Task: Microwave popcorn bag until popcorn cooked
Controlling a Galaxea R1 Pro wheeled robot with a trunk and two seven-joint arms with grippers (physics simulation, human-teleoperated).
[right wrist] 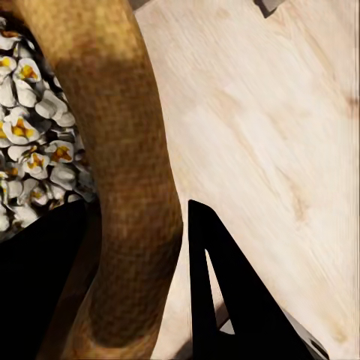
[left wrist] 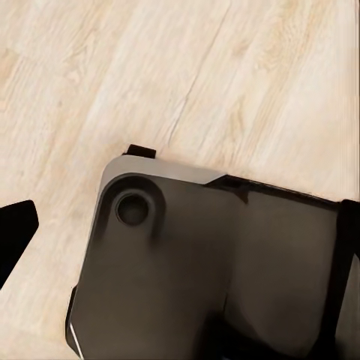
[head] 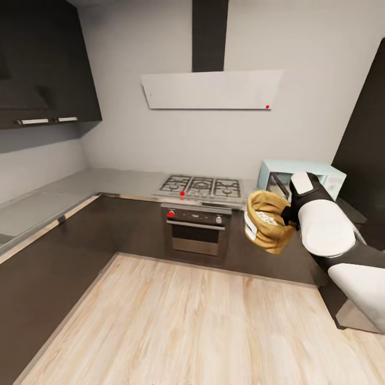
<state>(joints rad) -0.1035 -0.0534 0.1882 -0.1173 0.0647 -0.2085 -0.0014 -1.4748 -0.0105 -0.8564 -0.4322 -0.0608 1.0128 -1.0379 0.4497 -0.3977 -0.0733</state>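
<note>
A tan popcorn bag [head: 266, 222], its open mouth showing white popped kernels [right wrist: 30, 157], hangs in the air in front of the pale-blue microwave [head: 302, 179], gripped at its rim by the right pincer [right wrist: 161, 277]. The microwave sits just behind the bag on the grey counter [head: 107, 182], right of the gas hob [head: 200, 187]. The left pincer's state cannot be told (its wrist camera looks down at the wood floor [left wrist: 225, 75]).

Gas hob [head: 201, 186], built-in oven [head: 195, 227] beneath, white extractor hood [head: 211, 90] above, light wood floor [head: 176, 321]
</note>
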